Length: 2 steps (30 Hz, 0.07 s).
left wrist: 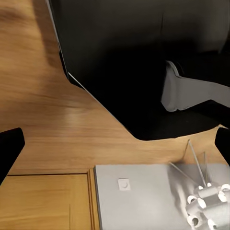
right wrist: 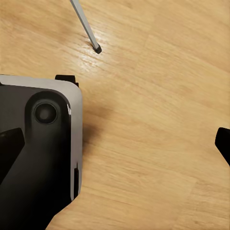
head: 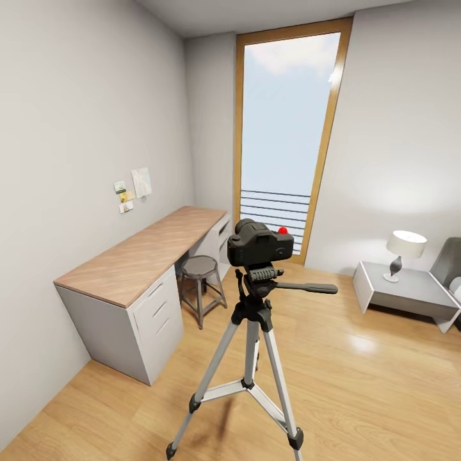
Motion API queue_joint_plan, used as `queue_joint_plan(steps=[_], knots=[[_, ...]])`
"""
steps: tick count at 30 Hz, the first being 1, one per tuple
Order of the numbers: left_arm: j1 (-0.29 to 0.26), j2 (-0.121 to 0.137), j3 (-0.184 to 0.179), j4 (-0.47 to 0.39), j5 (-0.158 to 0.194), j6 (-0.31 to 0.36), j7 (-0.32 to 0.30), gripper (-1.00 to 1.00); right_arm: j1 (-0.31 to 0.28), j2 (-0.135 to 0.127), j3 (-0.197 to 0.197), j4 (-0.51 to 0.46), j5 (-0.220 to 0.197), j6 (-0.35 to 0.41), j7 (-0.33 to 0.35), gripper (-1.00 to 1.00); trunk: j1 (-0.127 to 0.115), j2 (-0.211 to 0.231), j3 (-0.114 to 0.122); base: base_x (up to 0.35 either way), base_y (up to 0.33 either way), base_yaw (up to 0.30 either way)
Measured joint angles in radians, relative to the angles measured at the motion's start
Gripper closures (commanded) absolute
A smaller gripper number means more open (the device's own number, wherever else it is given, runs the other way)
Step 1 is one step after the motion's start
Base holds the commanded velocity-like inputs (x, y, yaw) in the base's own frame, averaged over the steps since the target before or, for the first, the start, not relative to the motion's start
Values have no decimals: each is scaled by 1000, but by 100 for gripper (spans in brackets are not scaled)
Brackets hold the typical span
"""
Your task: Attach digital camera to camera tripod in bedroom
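Head view, frame centre: digital camera (head: 260,247) sits atop the camera tripod (head: 253,346) (seemingly attached); both pincers, released, grasp nothing; next, just check seating.

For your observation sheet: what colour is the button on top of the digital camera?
Red; the button on the digital camera shows best in the head view.

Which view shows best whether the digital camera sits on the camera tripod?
The head view: the digital camera sits on the black head of the camera tripod, legs spread on the wood floor. The right wrist view shows a thin grey leg tip, possibly the tripod's; the left wrist view shows nothing recognisable of it.
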Motion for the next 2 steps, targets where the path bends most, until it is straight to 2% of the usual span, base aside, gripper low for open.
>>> queue_joint_plan(steps=[2], knots=[[1, -7, 0, 0, 0, 0, 1, -100, 0, 0, 0, 0, 0, 0, 0, -100, 0, 0, 0, 0, 0, 0]])
